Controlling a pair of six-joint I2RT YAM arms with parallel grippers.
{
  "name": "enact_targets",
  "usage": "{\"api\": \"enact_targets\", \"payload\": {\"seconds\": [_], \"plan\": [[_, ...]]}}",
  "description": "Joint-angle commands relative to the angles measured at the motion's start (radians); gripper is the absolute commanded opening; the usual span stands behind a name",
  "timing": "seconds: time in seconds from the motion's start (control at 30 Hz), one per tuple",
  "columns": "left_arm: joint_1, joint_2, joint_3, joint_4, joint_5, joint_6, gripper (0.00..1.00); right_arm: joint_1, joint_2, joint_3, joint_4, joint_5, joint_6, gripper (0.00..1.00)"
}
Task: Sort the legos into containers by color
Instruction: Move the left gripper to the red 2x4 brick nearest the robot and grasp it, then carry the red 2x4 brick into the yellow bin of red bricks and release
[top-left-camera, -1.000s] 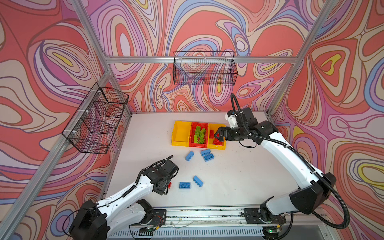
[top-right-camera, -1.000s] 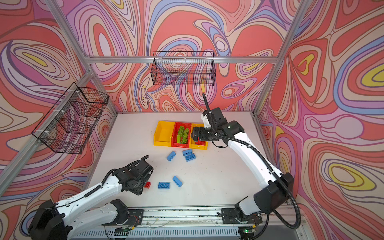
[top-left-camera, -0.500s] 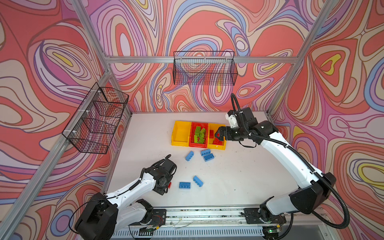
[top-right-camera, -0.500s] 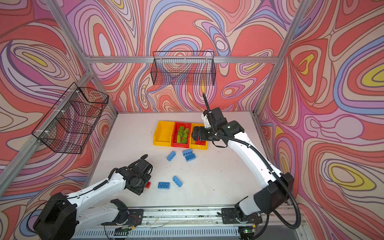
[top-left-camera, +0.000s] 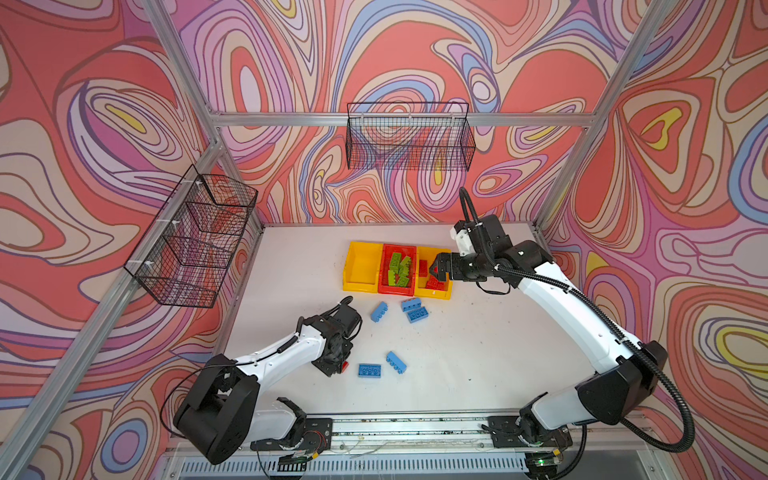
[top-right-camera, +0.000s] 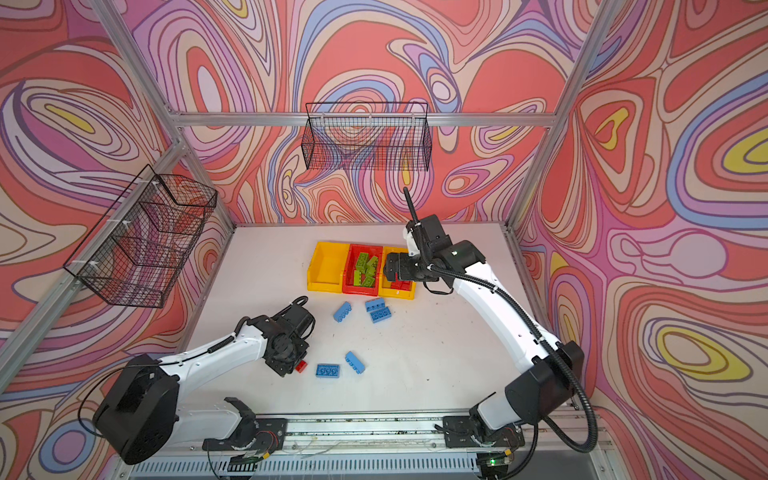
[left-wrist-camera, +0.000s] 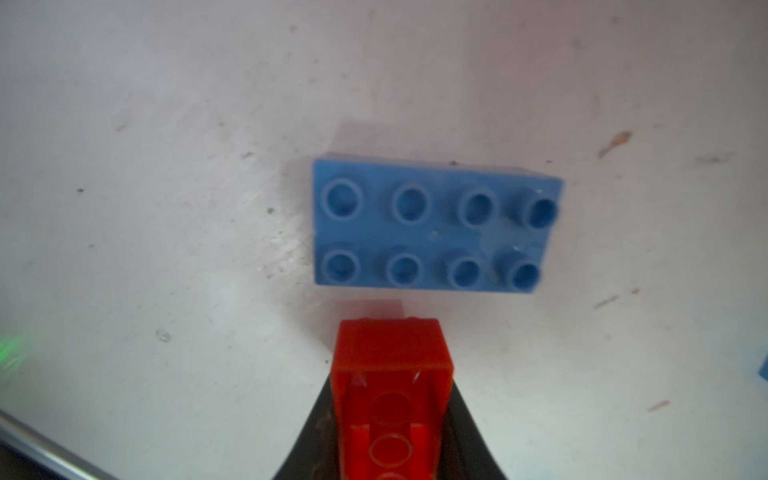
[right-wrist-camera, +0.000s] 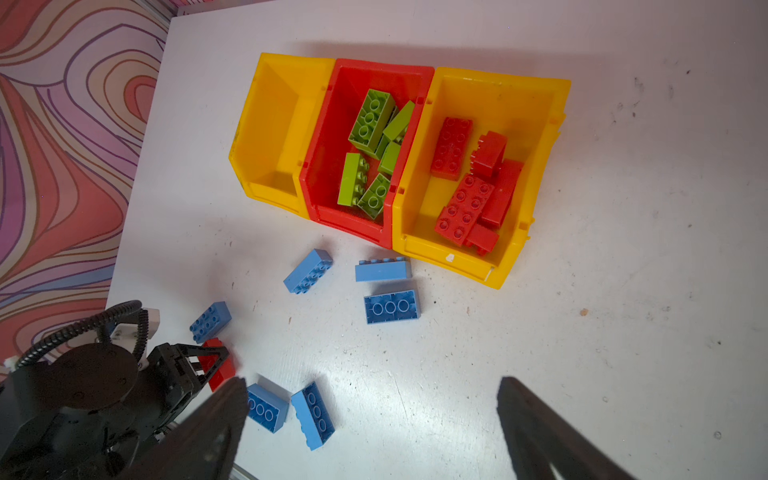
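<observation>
Left end effector (top-left-camera: 338, 367) clamped one red lego (left-wrist-camera: 390, 370); right end effector (right-wrist-camera: 370, 388) spread; seemingly six blue legos (right-wrist-camera: 308, 271).

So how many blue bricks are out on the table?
6. Three blue bricks lie just before the bins, two nearer the robot, and one beside the left gripper, hidden under that arm in both top views.

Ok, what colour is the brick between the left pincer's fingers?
Red; the brick shows best in the left wrist view.

Robot lab test cell: aluminium frame (top-left-camera: 291, 119), swirl-patterned walls (top-left-camera: 374, 50), white tabletop (top-left-camera: 478, 353).
</observation>
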Motion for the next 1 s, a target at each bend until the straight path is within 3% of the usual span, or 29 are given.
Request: {"api": "enact_targets", "payload": {"seconds": [0.0, 0.27, 0.7, 0.8, 0.97], "plan": [[0.004, 0.041, 0.129, -0.104, -0.04, 0.115, 0.23, -0.001, -0.013, -0.006, 0.011, 0.038, 0.013, 0.98], [0.004, 0.256, 0.536, -0.125, 0.004, 0.352, 0.2, -0.001, -0.068, -0.038, 0.013, 0.107, 0.053, 0.98], [-0.063, 0.814, 1.417, -0.161, 0.153, 0.783, 0.19, -0.002, -0.24, -0.11, -0.048, 0.217, 0.16, 0.98], [-0.063, 0.895, 1.511, -0.117, 0.202, 0.839, 0.2, -0.001, -0.277, -0.118, -0.066, 0.238, 0.186, 0.98], [-0.068, 0.947, 1.535, 0.005, 0.242, 0.895, 0.23, -0.001, -0.316, -0.124, -0.09, 0.26, 0.216, 0.98]]}}
